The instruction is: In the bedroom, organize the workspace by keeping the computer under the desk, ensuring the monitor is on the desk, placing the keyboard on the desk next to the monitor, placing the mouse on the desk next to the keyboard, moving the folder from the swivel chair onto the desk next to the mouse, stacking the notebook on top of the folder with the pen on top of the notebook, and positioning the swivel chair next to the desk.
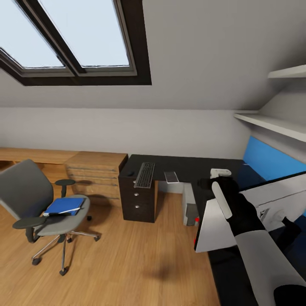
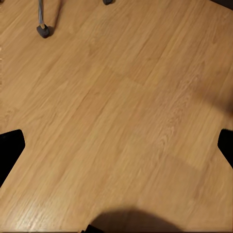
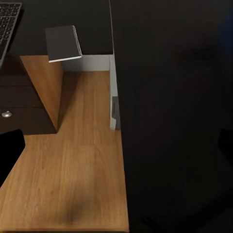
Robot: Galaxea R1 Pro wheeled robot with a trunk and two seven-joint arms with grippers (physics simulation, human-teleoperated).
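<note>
Right arm (image 1: 250,238) reaches over the desk (image 1: 187,166) corner, crossing the monitor (image 1: 255,212) white back.
Its right tool (image 1: 220,173) hangs over the black top just past the monitor's upper edge; whether it is wide or narrow cannot be told. Left tool's dark fingertips (image 2: 9,150) stand wide apart over bare plank floor (image 2: 121,121), nothing between them. Keyboard (image 1: 145,174) lies on the desk's far wing beside a small grey notebook (image 1: 171,177) at the front edge. Computer (image 1: 190,212) sits under the desk, partly cut off by the monitor. Swivel chair (image 1: 38,199) stands well apart across open floor, the folder (image 1: 64,205) on its seat. Monitor's screen and foot are hidden.
</note>
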